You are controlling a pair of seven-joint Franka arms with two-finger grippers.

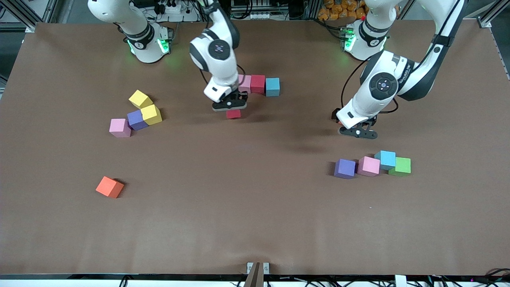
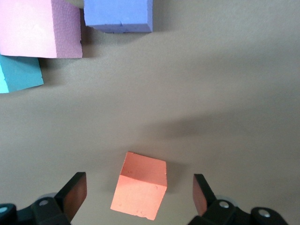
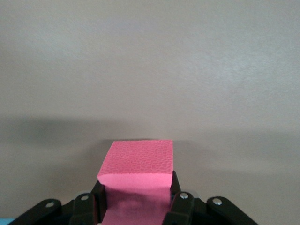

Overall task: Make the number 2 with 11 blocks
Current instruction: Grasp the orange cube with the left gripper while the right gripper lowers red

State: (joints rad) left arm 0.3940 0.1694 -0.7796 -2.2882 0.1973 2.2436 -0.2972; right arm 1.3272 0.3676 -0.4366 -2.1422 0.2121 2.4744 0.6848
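Standing by the table (image 1: 255, 223) and calling the robots' bases twelve o'clock, I am seeing the right gripper (image 1: 230, 105) (image 3: 136, 202) hanging over bare tabletop close to the pink end of a short row. Its fingers are pinching the held red cube (image 1: 233, 114) (image 3: 138, 159), which is sticking out below them.

That row is sitting at about twelve o'clock of the table's middle, with the row's pink cube (image 1: 244, 83), the row's red cube (image 1: 257, 83) and the row's blue cube (image 1: 272, 87) touching side by side. It is the only part of the number 2 showing so far.

The left gripper (image 1: 358, 133) (image 2: 138, 196) is hovering toward the left arm's end of the table, its fingers (image 2: 75, 194) spread wide. The small orange cube (image 2: 140, 185) is lying on the table between them, touching neither.

At six o'clock of that gripper, a purple cube (image 1: 344, 168), a pink cube (image 1: 368, 166), a light blue cube (image 1: 385, 159) and the green cube (image 1: 400, 166) are huddling together.

Toward the right arm's end, two yellow cubes (image 1: 140, 99) (image 1: 151, 114), a second purple cube (image 1: 136, 119) and another pink cube (image 1: 120, 128) are clustering. A lone orange cube (image 1: 109, 187) is resting at six o'clock of them, well apart.
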